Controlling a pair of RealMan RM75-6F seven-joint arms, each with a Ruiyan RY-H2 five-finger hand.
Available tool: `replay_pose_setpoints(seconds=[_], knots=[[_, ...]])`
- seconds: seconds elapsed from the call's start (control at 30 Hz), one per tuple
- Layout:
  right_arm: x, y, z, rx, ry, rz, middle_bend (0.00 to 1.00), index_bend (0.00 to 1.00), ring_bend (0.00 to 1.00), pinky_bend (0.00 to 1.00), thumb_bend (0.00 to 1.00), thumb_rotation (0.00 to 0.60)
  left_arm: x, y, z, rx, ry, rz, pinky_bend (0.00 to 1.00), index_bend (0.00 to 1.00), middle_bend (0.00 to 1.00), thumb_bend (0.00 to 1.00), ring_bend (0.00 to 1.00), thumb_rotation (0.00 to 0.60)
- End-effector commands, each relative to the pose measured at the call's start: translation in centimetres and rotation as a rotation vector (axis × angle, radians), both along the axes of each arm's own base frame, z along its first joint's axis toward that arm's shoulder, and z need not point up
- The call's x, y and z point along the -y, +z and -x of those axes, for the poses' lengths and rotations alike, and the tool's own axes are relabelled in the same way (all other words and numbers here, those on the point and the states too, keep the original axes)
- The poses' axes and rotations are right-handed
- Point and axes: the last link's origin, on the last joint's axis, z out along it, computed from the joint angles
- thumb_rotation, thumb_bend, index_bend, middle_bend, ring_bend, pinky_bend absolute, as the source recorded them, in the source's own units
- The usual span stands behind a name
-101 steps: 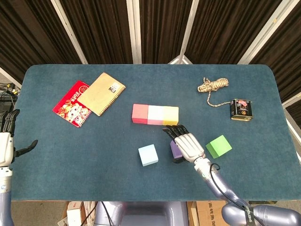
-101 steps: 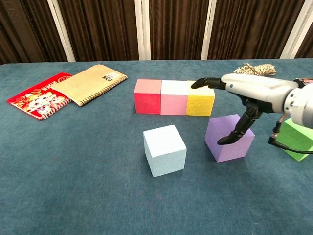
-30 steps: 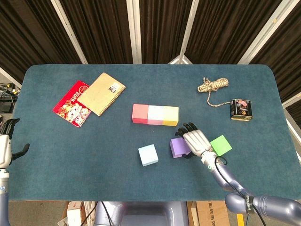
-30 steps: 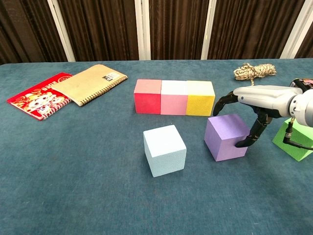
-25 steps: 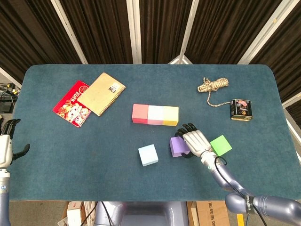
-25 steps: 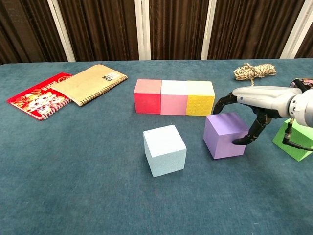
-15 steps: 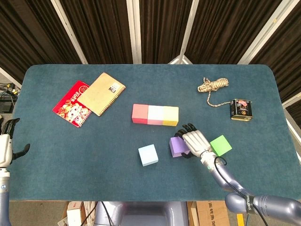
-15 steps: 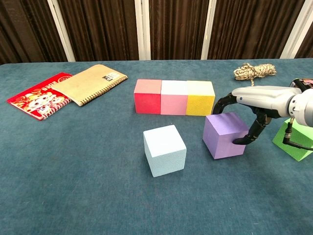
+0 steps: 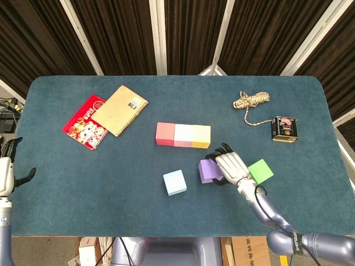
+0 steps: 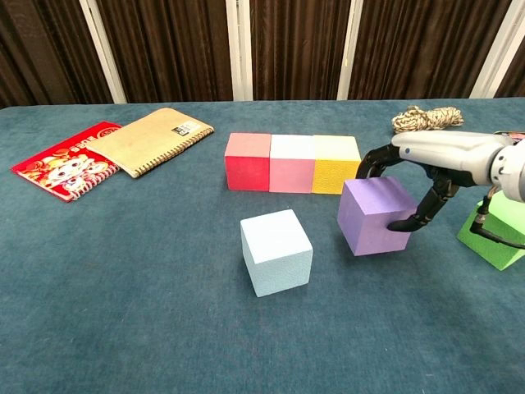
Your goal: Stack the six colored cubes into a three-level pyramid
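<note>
While the right hand grips the purple cube, its fingers curl over the cube's far edge and the thumb presses the near right side — the cube sits tilted, apparently just off the worktop. Just beyond the fingers stands the red, pink and yellow row; the light blue cube lies to their left, the green cube to their right. The left hand hangs at the worktop's edge, fingers apart, holding nothing.
</note>
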Motion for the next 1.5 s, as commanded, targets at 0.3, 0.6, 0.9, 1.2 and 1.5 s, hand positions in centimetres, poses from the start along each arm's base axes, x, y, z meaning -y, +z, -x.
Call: replay_pose_setpoints(seconds=[0.3, 0.6, 0.9, 1.2, 1.5], knots=[[-0.5, 3.5, -1.3, 0.015, 0.021, 0.069, 0.36, 0.38, 0.17, 0.0, 0.3, 0.6, 0.0, 0.0, 0.0, 0.003, -0.021, 0.005, 0.0, 0.13, 0.13, 0.31, 0.0, 0.6], [0.8, 7.9, -4.8, 0.031, 0.053, 0.139, 0.36, 0.38, 0.17, 0.0, 0.3, 0.6, -0.2, 0.1, 0.9, -0.088, 0.038, 0.012, 0.0, 0.12, 0.13, 0.31, 0.0, 0.6], [4.0, 10.0, -10.7, -0.001, 0.089, 0.161, 0.36, 0.38, 0.17, 0.0, 0.3, 0.6, -0.6, 0.1, 0.8, -0.1, 0.037, 0.005, 0.0, 0.12, 0.13, 0.31, 0.0, 0.6], [7.0, 7.9, -15.6, -0.041, 0.069, 0.111, 0.36, 0.38, 0.17, 0.0, 0.3, 0.6, -0.8, -0.3, 1.2, -0.117, 0.055, 0.037, 0.0, 0.11, 0.13, 0.31, 0.0, 0.6], [8.8, 3.9, -18.6, -0.033, 0.009, 0.135, 0.36, 0.38, 0.17, 0.0, 0.3, 0.6, -0.7, 0.0, 1.1, -0.109, 0.047, 0.021, 0.0, 0.1, 0.13, 0.31, 0.0, 0.6]])
